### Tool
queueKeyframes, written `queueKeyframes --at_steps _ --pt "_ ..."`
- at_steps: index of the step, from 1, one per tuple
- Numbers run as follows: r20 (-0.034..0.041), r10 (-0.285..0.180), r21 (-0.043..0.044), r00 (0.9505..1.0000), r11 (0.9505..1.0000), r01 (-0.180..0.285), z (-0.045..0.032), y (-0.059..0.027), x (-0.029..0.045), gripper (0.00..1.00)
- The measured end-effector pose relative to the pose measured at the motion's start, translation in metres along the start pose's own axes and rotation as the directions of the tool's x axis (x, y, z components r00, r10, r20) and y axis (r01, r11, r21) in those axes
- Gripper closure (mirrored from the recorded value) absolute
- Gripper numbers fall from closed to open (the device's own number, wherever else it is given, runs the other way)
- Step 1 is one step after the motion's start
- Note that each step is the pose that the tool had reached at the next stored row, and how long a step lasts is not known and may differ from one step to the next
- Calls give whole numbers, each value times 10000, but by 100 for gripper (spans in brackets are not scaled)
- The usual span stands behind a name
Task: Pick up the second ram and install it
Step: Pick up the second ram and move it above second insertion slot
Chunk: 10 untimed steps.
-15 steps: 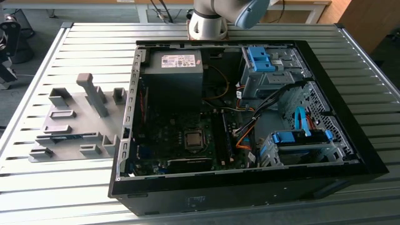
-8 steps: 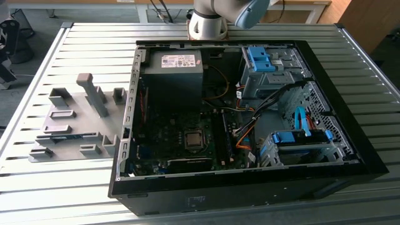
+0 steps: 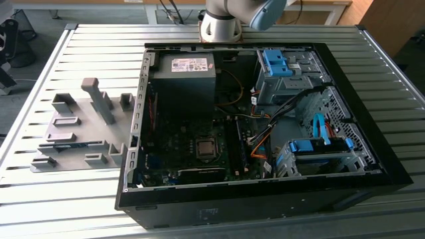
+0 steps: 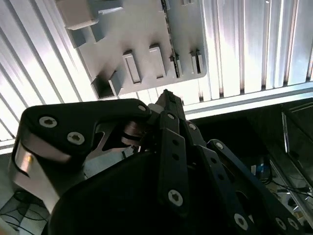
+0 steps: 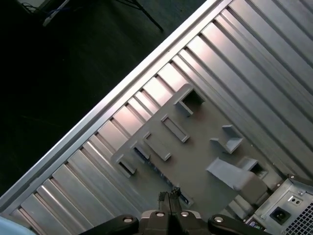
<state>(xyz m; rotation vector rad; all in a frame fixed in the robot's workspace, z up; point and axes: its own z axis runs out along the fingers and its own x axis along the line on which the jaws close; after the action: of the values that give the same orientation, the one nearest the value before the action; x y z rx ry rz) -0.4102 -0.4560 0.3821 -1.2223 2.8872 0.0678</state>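
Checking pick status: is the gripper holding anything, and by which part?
Nothing. The gripper has its fingertips together with nothing between them; the ram sits in the holder.

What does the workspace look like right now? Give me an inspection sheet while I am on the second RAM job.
Surface: slatted metal table carrying the open computer case and the grey holder plate.
Job's things: second ram sits in a slot of the holder plate, not gripped; the motherboard lies exposed in the case.
Clutter: nothing seen.
Grippers: gripper shut and empty, hanging above the holder plate.
Cables: orange, black and blue cables inside the case.
Surroundings: dark floor beside the table; the arm's base at the table's far edge in the exterior view.
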Motion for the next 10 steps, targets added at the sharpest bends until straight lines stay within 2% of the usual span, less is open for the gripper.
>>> queueKeyframes --at_steps 5,10 --pt "-28 -809 -19 9967 9967 809 2 1 1 90" --pt "-60 -1686 -42 9857 9857 1686 7 1 1 90"
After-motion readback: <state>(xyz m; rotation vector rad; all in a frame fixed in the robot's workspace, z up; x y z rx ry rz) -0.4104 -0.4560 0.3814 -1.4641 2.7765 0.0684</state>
